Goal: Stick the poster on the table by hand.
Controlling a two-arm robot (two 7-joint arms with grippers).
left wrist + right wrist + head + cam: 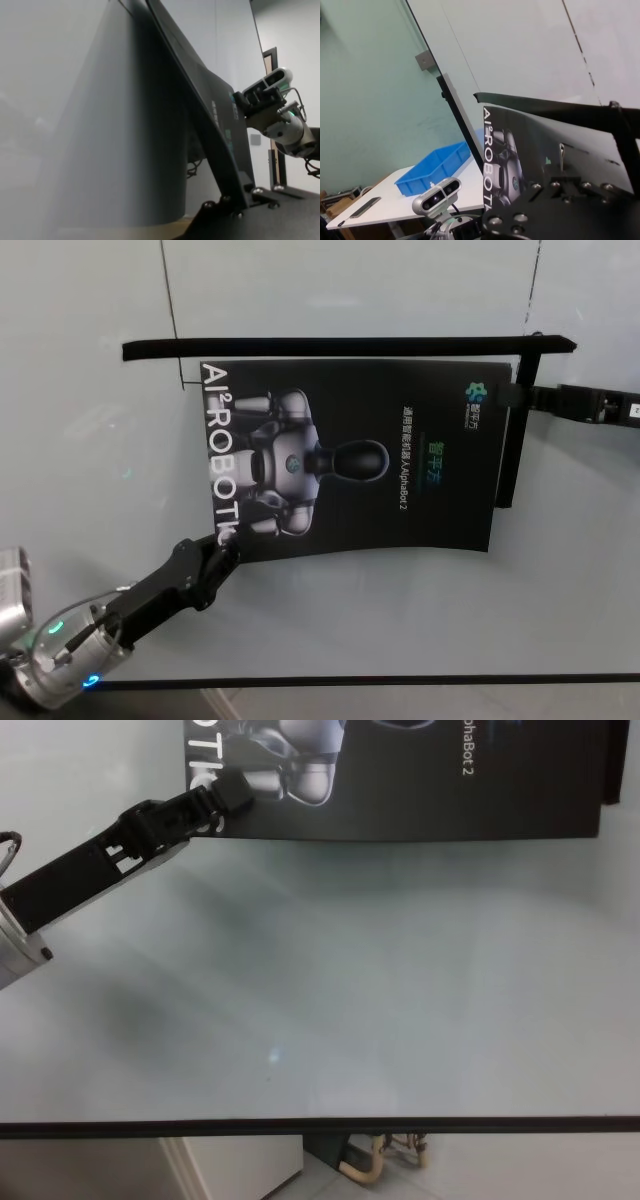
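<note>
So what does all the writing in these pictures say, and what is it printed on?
"AI²ROBOT..." in big white letters along the poster's edge; the last letters are hidden behind the left gripper.
"AlphaBot 2", small white text on the poster, after Chinese characters too small to read.
Green logo and lettering on the poster: too small to read.

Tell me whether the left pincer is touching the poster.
Touching. In the head view the left pincer sits on the poster's near left corner, covering the last letters; the chest view shows its tip overlapping that edge.

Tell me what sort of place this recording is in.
Probably a robotics lab or workshop: a glossy grey-white table carrying an AlphaBot 2 poster, with a blue plastic bin on a white bench behind.
</note>
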